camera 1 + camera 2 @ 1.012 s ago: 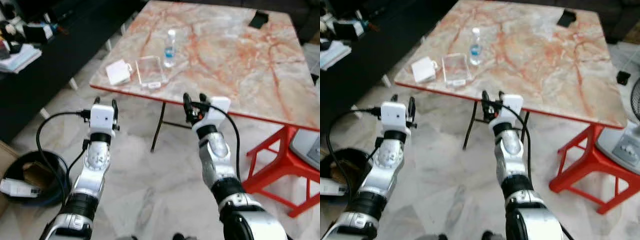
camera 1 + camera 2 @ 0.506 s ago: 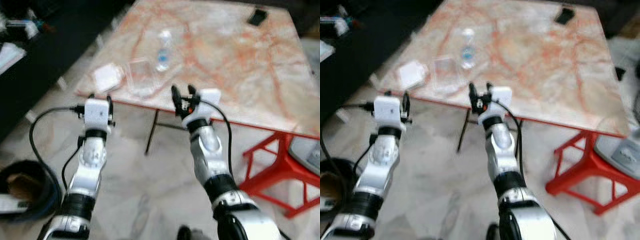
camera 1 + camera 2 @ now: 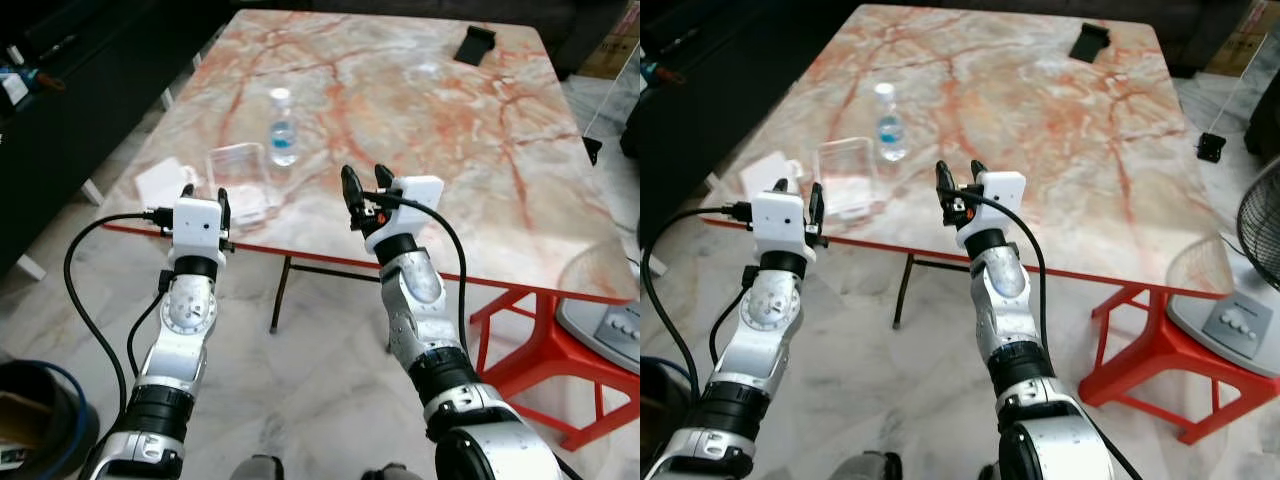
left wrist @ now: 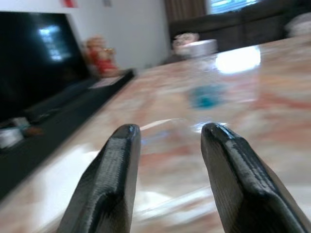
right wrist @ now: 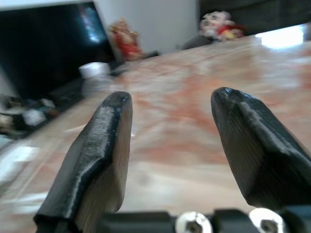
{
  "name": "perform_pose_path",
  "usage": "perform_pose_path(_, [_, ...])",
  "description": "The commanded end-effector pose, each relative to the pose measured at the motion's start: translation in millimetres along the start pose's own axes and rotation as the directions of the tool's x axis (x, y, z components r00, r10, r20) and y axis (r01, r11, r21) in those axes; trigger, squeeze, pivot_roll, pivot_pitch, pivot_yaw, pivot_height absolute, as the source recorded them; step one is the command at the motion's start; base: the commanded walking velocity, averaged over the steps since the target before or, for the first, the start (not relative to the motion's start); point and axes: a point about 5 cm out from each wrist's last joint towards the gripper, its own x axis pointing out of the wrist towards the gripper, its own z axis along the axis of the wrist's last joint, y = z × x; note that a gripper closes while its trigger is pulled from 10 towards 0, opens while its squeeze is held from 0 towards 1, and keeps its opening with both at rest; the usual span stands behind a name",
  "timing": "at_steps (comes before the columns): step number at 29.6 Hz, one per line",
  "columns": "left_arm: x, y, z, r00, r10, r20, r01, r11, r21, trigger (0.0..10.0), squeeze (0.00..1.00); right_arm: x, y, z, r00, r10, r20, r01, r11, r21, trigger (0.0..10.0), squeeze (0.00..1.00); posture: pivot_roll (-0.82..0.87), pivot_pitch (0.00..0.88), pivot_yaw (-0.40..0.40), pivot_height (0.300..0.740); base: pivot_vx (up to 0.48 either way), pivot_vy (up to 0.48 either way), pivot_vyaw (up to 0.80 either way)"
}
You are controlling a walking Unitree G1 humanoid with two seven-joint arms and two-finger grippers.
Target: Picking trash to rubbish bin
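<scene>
We were approaching the marble table — left gripper and right gripper parted, empty; next, reach the water bottle.

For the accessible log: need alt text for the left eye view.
Both grippers, left and right, hover open at the near edge of a marble-patterned table. On it stand a water bottle, a clear plastic container and a white packet.

Both arms forward, fingers apart.
</scene>
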Motion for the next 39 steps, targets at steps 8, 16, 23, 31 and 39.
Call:
perform_pose_path(8, [4.1, 11.1, 9, 0.999, 0.026, 0.033, -0.026, 1.0, 0.016, 10.0, 0.0, 3.9, 12.8, 7, 0.998, 0.046, 0.039, -0.046, 0.999, 0.009, 10.0, 0.0, 0.14, 0.171, -0.018, 0.74, 0.358, 0.0, 0.5])
perform_pose_path(16, [5.5, 10.8, 12, 0.999, 0.025, 0.04, -0.025, 1.0, 0.014, 10.0, 0.0, 3.5, 11.3, 8, 0.998, 0.043, 0.039, -0.044, 0.999, 0.008, 10.0, 0.0, 0.14, 0.165, -0.018, 0.74, 0.36, 0.0, 0.0])
perform_pose_path(23, [7.2, 10.0, 17, 0.998, 0.022, 0.06, -0.023, 1.0, 0.013, 10.0, 0.0, 3.9, 11.2, 9, 0.998, 0.039, 0.043, -0.04, 0.999, 0.015, 10.0, 0.0, 0.14, 0.16, -0.016, 0.74, 0.363, 0.0, 0.0])
perform_pose_path(31, [10.8, 12.5, 24, 0.996, 0.031, 0.081, -0.032, 0.999, 0.011, 10.0, 0.0, 3.3, 12.9, 8, 0.998, 0.052, 0.036, -0.051, 0.999, -0.014, 10.0, 0.0, 0.14, 0.165, -0.017, 0.74, 0.364, 0.0, 0.07])
perform_pose_path(39, [11.6, 12.1, 29, 0.994, 0.032, 0.101, -0.033, 0.999, 0.011, 10.0, 0.0, 2.6, 11.9, 8, 0.998, 0.04, 0.041, -0.041, 0.999, 0.014, 10.0, 0.0, 0.14, 0.169, -0.017, 0.74, 0.364, 0.0, 0.2])
